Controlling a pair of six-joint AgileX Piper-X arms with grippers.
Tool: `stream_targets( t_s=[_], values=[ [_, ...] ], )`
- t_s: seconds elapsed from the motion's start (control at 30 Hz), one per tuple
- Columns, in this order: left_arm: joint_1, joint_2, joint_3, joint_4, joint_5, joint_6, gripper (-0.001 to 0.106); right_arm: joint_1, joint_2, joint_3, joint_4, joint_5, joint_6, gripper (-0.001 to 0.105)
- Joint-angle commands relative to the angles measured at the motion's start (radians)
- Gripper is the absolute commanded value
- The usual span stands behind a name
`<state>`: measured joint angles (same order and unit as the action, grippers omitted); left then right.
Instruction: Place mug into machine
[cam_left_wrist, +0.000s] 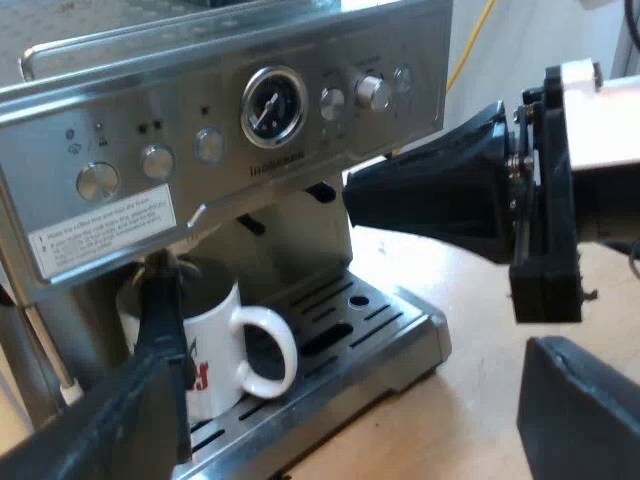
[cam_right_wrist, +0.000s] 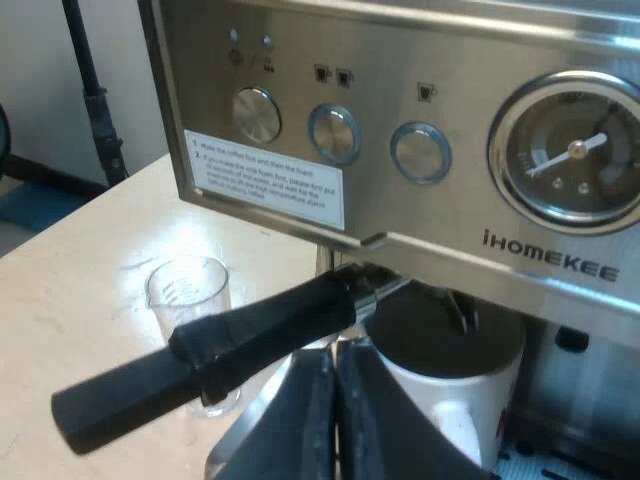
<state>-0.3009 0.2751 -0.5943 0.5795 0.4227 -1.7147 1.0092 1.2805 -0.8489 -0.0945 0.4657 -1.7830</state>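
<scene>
Under the espresso machine (cam_left_wrist: 180, 100) brew head, on the slotted drip tray (cam_left_wrist: 400, 330), the white mug (cam_left_wrist: 215, 345) is seen upright, its handle turned outward. Left gripper (cam_left_wrist: 340, 410) is held off the tray's front with fingers spread wide and nothing gripped. Right gripper (cam_right_wrist: 337, 400) is held just beside the mug, fingers pressed together, nothing clamped. The dark holder handle (cam_right_wrist: 230, 350) is locked in above the mug. A measuring glass (cam_right_wrist: 190, 290) is set on the table (cam_right_wrist: 70, 280) near it.

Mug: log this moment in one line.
mug: on drip tray, under holder | left gripper: open, at mug | right gripper: shut, near mug
</scene>
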Motion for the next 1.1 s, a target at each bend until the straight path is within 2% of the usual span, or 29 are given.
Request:
stream_targets(
  t_s=[0.03,0.23,0.7,1.03,1.1],
  values=[
    [-0.001,0.049,-0.008,-0.033,0.008,-0.016,0.072,-0.005,0.020,-0.010,-0.058,-0.006,-0.011,0.000],
    [-0.001,0.093,-0.008,-0.067,0.007,-0.016,0.072,-0.008,0.087,-0.054,-0.073,0.005,-0.011,0.000],
    [-0.001,0.096,-0.008,-0.067,0.023,-0.016,0.072,-0.080,0.255,-0.247,-0.062,0.020,-0.012,0.000],
    [-0.001,0.096,-0.008,-0.067,0.023,-0.016,0.072,-0.122,0.289,-0.266,-0.056,0.008,0.007,0.000],
    [-0.001,0.096,-0.008,-0.067,0.023,-0.016,0.072,-0.122,0.289,-0.266,-0.056,0.045,0.007,0.000]
  ],
)
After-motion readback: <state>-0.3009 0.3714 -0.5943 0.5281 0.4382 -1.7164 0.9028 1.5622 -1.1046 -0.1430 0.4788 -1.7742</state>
